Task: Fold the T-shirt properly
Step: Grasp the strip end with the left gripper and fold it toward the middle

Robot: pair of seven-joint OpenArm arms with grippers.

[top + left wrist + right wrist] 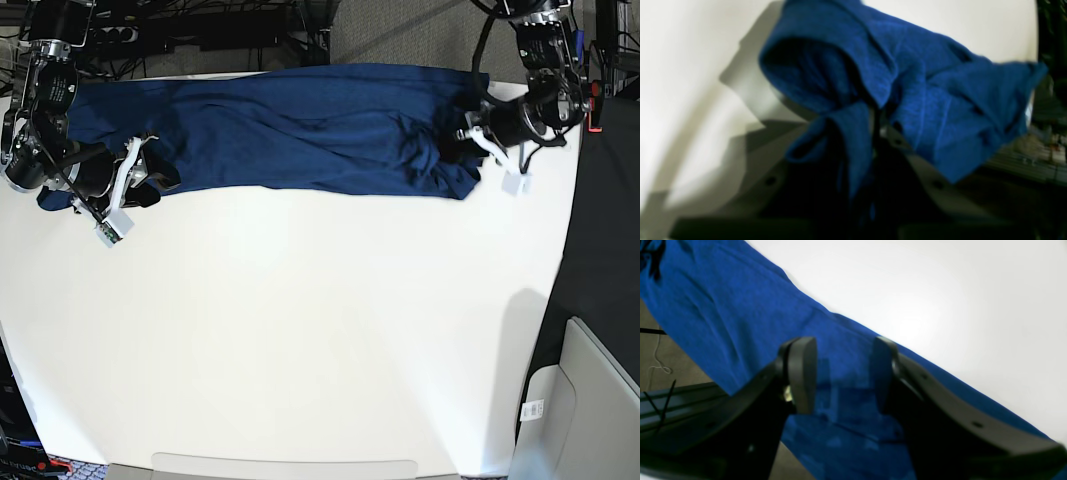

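Across the left wrist view, the T-shirt (907, 100) fills the middle of the frame as a bunched, lifted mass of blue cloth with a hollow fold at upper centre. Cloth hangs down between the dark fingers of the left gripper (878, 133) at lower centre — the gripper is clamped on the T-shirt, its fingers drawn together around the fabric. Behind it lies the white table (683, 83), blurred.

From the right wrist view, the T-shirt (740, 313) runs as a flat band from upper left to lower right over the table (940, 290). The right gripper (843, 373) stands with its fingers apart, one pad (803, 373) left of centre and the other right of it, blue cloth showing in the gap; whether the pads touch it I cannot tell.

Along the top of the base view, the T-shirt (300, 130) is stretched sideways across the far part of the table (320, 330). The left gripper (462, 140) sits at the cloth's crumpled right end — the right gripper (150, 175) at its left end, near the table's left edge.
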